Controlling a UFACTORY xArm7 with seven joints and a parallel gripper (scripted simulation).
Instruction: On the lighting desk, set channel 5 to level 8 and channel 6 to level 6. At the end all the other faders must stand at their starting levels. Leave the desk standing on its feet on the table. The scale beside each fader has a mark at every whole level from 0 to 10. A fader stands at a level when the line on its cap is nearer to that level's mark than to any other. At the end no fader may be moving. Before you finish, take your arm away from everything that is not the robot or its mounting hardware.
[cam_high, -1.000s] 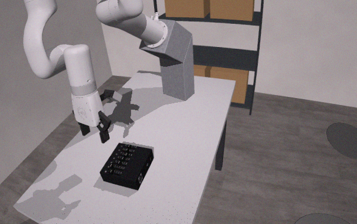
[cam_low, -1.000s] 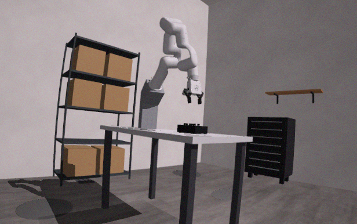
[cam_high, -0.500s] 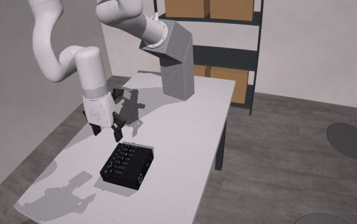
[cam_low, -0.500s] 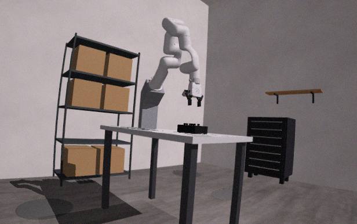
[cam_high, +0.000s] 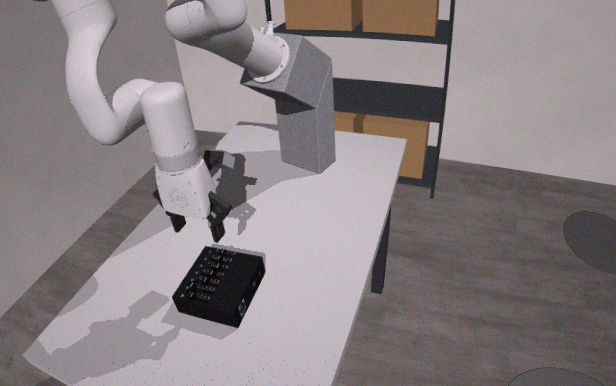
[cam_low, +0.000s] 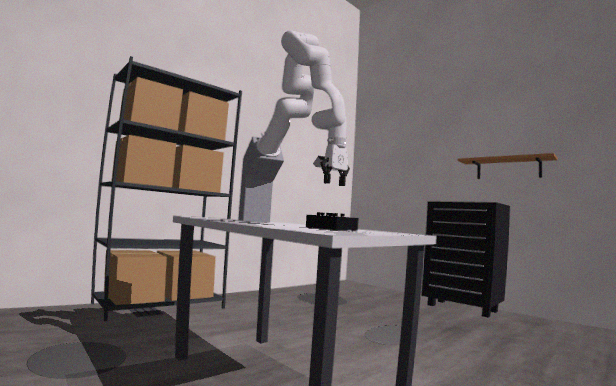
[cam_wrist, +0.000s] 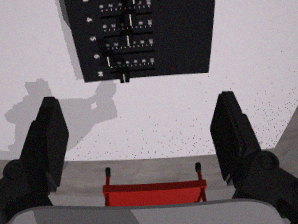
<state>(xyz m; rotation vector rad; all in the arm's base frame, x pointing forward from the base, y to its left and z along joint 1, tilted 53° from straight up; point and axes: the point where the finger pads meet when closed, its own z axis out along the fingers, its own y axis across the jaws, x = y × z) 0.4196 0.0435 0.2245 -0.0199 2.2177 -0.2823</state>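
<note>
The lighting desk (cam_high: 235, 292) (cam_low: 332, 221) (cam_wrist: 180, 23) is a black box standing flat on the white table (cam_high: 325, 225) (cam_low: 300, 235) (cam_wrist: 173, 116). Several faders lie in rows across its top, and their small caps (cam_wrist: 128, 42) stand at different places along the scales. The levels are too small to read. My gripper (cam_high: 196, 231) (cam_low: 334, 181) (cam_wrist: 138, 112) is open and empty. It hangs well above the table, just off the end of the desk farthest from the arm's pedestal, and points down. In the wrist view the desk lies ahead of the fingers.
The arm's grey pedestal (cam_high: 305, 125) (cam_low: 257, 185) stands at the back of the table. A metal rack (cam_high: 440, 100) (cam_low: 107, 190) with cardboard boxes stands behind it. A black drawer cabinet (cam_low: 467, 255) and a wall shelf (cam_low: 507, 159) are off to the side. A red frame (cam_wrist: 153, 192) shows low in the wrist view.
</note>
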